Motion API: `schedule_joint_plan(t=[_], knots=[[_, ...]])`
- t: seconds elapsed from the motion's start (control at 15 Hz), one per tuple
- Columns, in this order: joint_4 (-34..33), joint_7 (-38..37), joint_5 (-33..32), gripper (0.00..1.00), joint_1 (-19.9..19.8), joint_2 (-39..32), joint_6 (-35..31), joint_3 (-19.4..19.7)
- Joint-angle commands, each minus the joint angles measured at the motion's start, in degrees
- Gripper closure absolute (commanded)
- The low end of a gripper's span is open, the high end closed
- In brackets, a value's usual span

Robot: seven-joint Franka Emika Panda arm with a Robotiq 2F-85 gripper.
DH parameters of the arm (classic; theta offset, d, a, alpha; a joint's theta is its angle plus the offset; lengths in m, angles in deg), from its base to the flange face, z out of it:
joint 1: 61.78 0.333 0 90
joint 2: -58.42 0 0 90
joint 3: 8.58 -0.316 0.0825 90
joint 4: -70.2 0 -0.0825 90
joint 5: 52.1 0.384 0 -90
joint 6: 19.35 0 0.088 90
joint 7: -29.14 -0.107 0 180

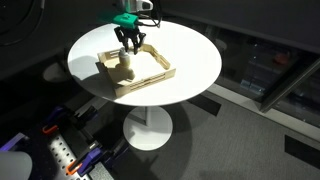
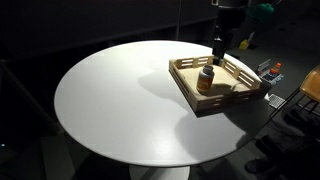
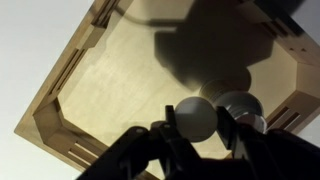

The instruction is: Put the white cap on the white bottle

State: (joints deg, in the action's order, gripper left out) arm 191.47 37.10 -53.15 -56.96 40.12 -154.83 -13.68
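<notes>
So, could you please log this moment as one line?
gripper over bottle | grip state unclear | bottle upright in tray

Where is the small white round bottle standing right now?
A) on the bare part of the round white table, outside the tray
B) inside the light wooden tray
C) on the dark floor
B: in an exterior view the small white round bottle stands upright within the walls of the light wooden tray, which sits on the round white table.
</notes>
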Motion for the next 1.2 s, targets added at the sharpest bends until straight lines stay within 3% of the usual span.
schedule_joint_plan(t=[0.0, 1.13], knots=[[-0.4, 0.3, -0.1, 0.81, 0.1, 0.5, -0.8, -0.7], [-1.0, 1.2, 0.6, 0.81, 0.7, 0.0, -1.5, -2.8]])
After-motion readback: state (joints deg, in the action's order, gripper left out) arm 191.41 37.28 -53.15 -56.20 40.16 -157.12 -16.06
